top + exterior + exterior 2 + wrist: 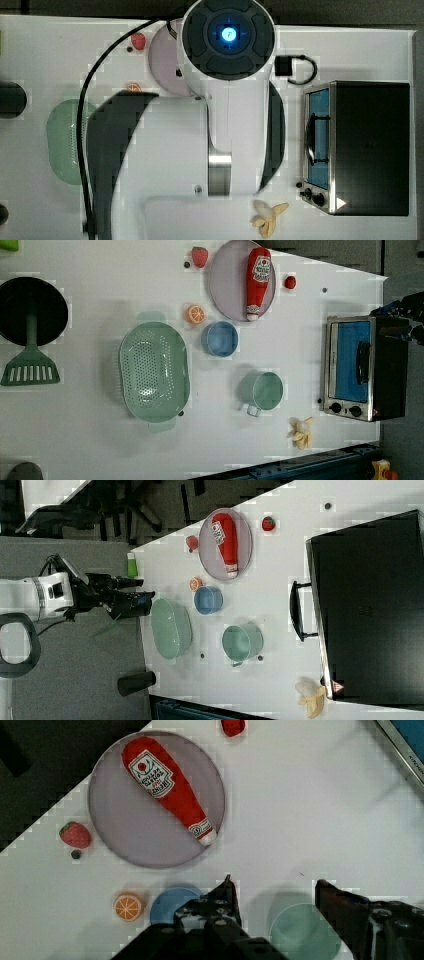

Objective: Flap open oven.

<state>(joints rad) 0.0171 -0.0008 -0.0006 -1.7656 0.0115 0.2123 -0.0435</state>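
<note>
While the oven (362, 374) stands shut at the far right of the desk (100, 440) in the left view, the arm has not begun the real work. The blue door (352, 360) faces the middle of the desk, with its black bar handle (363, 362) across it and two knobs (345, 409) beside it at the one end. In the wrist view the gripper (274, 895) hangs high above the desk with its fingers (227, 895) partly open and holding nothing; under it lie a blue bowl (172, 902), a green cup (302, 930), and a plate (150, 800) with a ketchup bottle (167, 785). In the right view the gripper (142, 602) is seen well apart from the oven, on the other side of a green colander (171, 628). I judge this is the approach step, already under way. The next move calls for travelling over the dishes to the door, coming to the handle, hooking or grasping it, and then pulling so the door swings away from the frame. The banana (301, 432) lying near the knobs should not be pushed.
</note>
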